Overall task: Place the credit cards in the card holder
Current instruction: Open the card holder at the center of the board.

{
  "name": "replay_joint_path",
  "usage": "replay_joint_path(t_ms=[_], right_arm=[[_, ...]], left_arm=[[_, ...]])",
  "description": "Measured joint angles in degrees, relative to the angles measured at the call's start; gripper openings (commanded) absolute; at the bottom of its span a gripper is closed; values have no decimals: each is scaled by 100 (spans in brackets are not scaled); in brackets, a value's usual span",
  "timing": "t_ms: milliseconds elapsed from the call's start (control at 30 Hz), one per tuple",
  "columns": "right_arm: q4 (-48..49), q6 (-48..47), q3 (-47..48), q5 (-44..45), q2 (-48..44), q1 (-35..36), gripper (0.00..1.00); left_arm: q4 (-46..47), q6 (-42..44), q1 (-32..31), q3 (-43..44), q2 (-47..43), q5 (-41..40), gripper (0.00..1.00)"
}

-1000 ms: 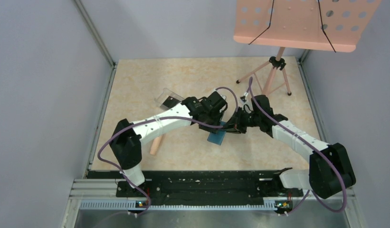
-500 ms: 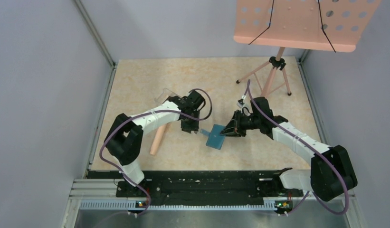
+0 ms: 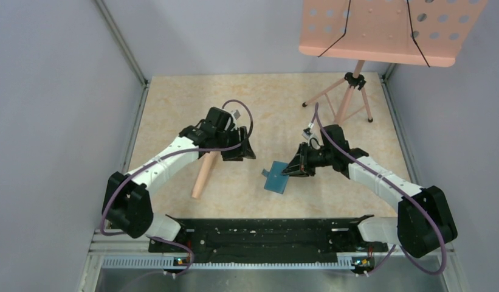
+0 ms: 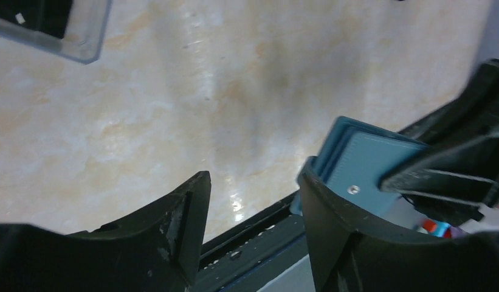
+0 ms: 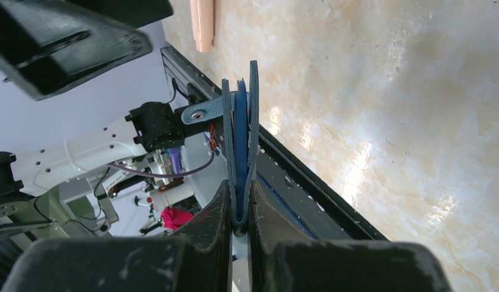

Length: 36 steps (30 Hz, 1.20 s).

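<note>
Right wrist view: the card holder [image 5: 237, 140] stands on edge between the fingers of the right claw [image 5: 237, 210], which is pinched tight on the holder's near edge. Beyond the fingertips its teal flaps fan slightly apart, and its snap tab [image 5: 201, 114] sticks out to one side. From above, the holder juts out ahead of that claw toward the left arm, tilted over the desk [image 3: 174, 103]. The left claw [image 3: 245, 152] hangs apart from the holder, its fingers spread with nothing between them. In its own wrist view only bare desk shows in the gap, and the holder sits just past one finger. A clear plastic box [image 4: 82, 30] lies farther ahead of the left claw, with something dark inside that I cannot identify. A peach rod [image 3: 204, 176] lies on the desk behind the left claw, partly under its arm. A peach music stand [image 3: 380, 30] rises well beyond the right claw.
</note>
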Motion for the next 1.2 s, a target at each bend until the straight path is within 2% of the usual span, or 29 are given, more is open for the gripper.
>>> replay_joint_path(t_ms=[167,333,533,700,1000,1100,1200], right_arm=[[-2,-4,0,-2,0,0,0],[-4,-4,0,-7,0,0,0],[-7,-4,-2,-28,0,0,0],[-11,-4,-2,-52,0,0,0],[-11,-7,-2,-94,0,0,0],[-11,-4,-2,-111,0,0,0],[-11,-4,-2,-120,0,0,0]], left_arm=[[890,-68,52,-225,-243,1252,61],[1169,-11,-262,-225,-68,1775,56],[1014,144,-535,-223,315,1751,41],[887,256,-540,-223,417,1661,32],[721,332,-553,-223,605,1495,32],[638,389,-579,-212,664,1419,19],[570,417,-599,-212,680,1373,0]])
